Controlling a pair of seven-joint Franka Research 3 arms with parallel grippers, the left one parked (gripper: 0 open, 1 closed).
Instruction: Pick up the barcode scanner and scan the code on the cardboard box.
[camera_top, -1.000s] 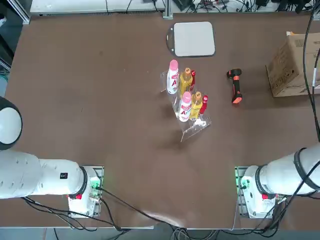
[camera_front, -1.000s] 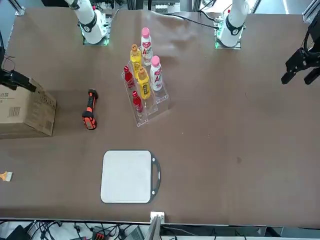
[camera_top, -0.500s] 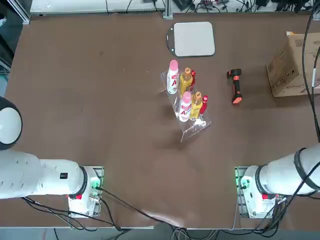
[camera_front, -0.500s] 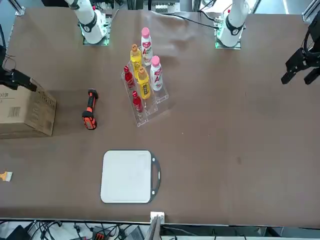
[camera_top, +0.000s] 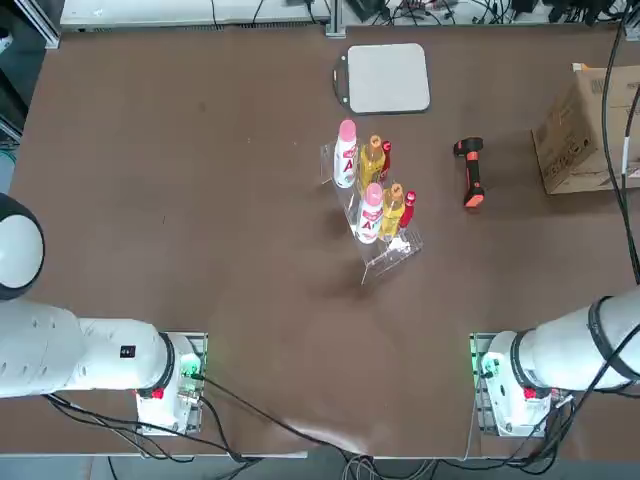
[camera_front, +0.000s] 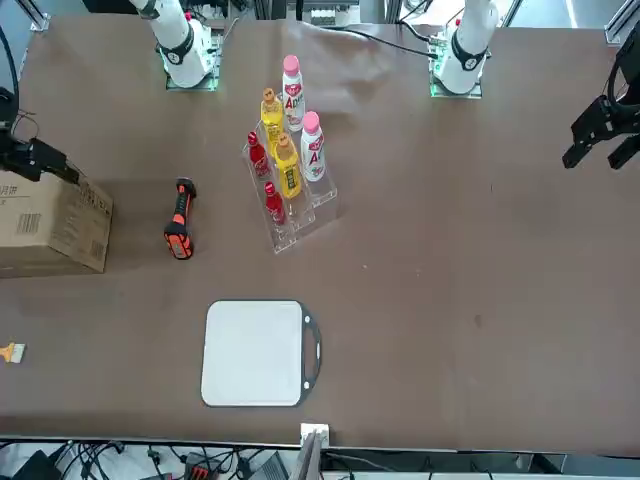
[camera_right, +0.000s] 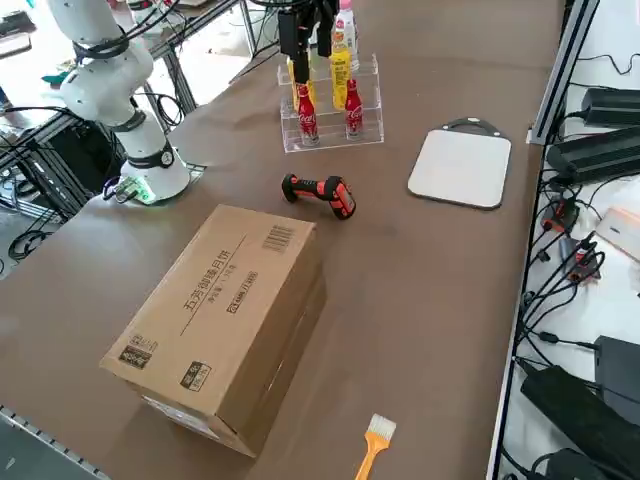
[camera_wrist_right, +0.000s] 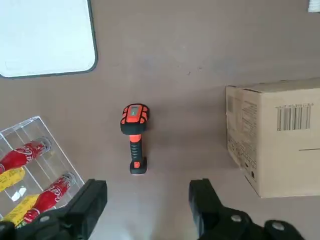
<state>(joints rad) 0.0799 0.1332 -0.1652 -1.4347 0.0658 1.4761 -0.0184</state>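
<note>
We're looking at the scanner lying flat on the brown table, right of centre in the top view, well apart from the box at the right edge. It's a little pistol-shaped thing: black and orange head, a slim orange-and-black handle, an orange butt at the end. In the wrist view the scanner is sitting mid-frame with its head pointing toward the top edge, the grey pad in the upper left corner, and the box is showing a barcode label on top at the right.

Our right gripper is hanging up above the table with its two black fingers spread wide apart and nothing between them. In the front view it's poking in at the left edge, just over the box.

Left of the scanner in the top view, the clear bottle rack is standing mid-table.
</note>
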